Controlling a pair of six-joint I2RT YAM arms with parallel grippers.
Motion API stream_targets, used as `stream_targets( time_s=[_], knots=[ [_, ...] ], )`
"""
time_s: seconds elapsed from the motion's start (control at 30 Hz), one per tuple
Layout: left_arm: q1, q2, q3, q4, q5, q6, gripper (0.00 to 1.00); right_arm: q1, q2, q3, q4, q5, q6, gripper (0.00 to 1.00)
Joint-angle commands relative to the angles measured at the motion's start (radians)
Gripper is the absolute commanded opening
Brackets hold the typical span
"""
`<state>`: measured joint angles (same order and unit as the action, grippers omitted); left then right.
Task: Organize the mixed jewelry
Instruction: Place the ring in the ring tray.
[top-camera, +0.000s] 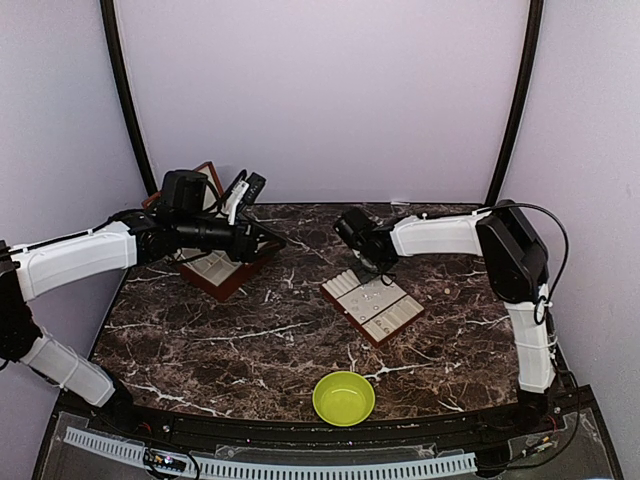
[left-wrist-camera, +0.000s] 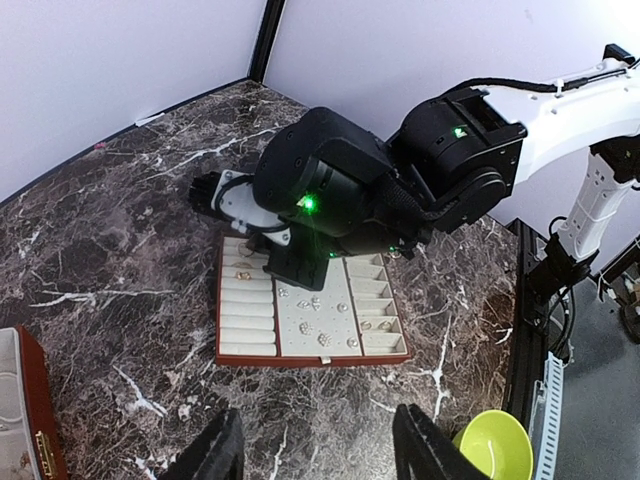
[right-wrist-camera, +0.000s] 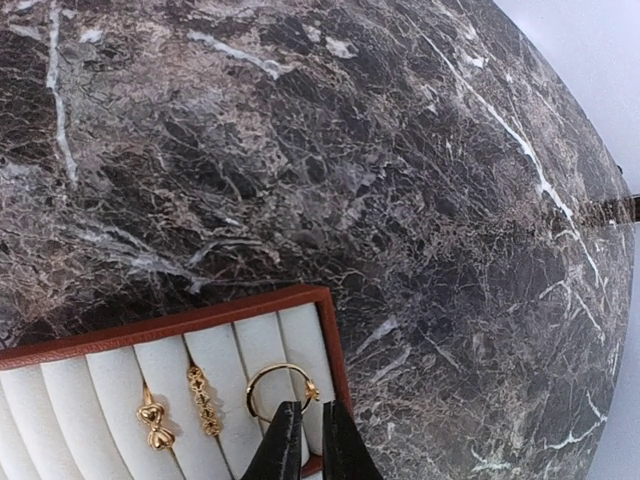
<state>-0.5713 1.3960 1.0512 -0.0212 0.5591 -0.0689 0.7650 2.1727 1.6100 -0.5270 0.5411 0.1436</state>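
The mixed jewelry shows in the tray. A gold ring (right-wrist-camera: 272, 378) lies on the cream rolls at a corner of the flat tray (right-wrist-camera: 180, 322), beside a bow ring (right-wrist-camera: 152, 422) and a link ring (right-wrist-camera: 202, 400). Several pale studded pieces (left-wrist-camera: 318, 312) sit on the tray's middle pad (left-wrist-camera: 300, 355). The green bowl (left-wrist-camera: 500, 440) is empty. My right gripper (right-wrist-camera: 311, 425) stands over the tray, opening at the gold ring's near edge with only a slit between the jaws. My left gripper (left-wrist-camera: 320, 415) hangs open and empty above bare marble, by the hinged box (top-camera: 218, 268).
The red-brown hinged box (left-wrist-camera: 30, 420) stands open at the back left of the marble table (top-camera: 250, 340). The green bowl (top-camera: 344, 397) sits near the front edge, in front of the tray (top-camera: 372, 305). Black frame posts rise at both back corners.
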Motion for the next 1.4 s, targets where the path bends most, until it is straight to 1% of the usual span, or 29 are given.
stream_targets(
  time_s=[0.0, 0.17, 0.33, 0.47, 0.6, 0.77, 1.13, 1.37],
  knots=[
    [0.005, -0.043, 0.004, -0.016, -0.002, -0.008, 0.54, 0.019, 0.025, 0.034, -0.01, 0.037, 0.011, 0.1],
    [0.005, -0.044, 0.003, -0.016, -0.005, -0.007, 0.54, 0.022, 0.022, 0.034, -0.008, 0.01, 0.02, 0.1],
    [0.005, -0.048, 0.001, -0.02, -0.018, -0.001, 0.54, 0.018, -0.019, 0.028, -0.004, 0.004, 0.023, 0.13],
    [0.005, -0.052, 0.0, -0.019, -0.027, 0.003, 0.54, -0.005, -0.071, 0.008, 0.009, -0.047, 0.033, 0.19],
    [0.005, -0.052, 0.0, -0.019, -0.031, 0.0, 0.54, -0.044, -0.111, -0.019, 0.034, -0.133, 0.05, 0.24],
    [0.005, -0.05, -0.001, -0.017, -0.034, -0.002, 0.54, -0.08, -0.101, -0.019, 0.044, -0.216, 0.063, 0.23],
    [0.005, -0.044, -0.002, -0.019, -0.038, -0.007, 0.55, -0.093, -0.035, 0.005, 0.046, -0.252, 0.062, 0.22],
    [0.005, -0.042, -0.002, -0.018, -0.04, -0.008, 0.55, -0.101, -0.014, 0.008, 0.056, -0.26, 0.057, 0.17]
  ],
)
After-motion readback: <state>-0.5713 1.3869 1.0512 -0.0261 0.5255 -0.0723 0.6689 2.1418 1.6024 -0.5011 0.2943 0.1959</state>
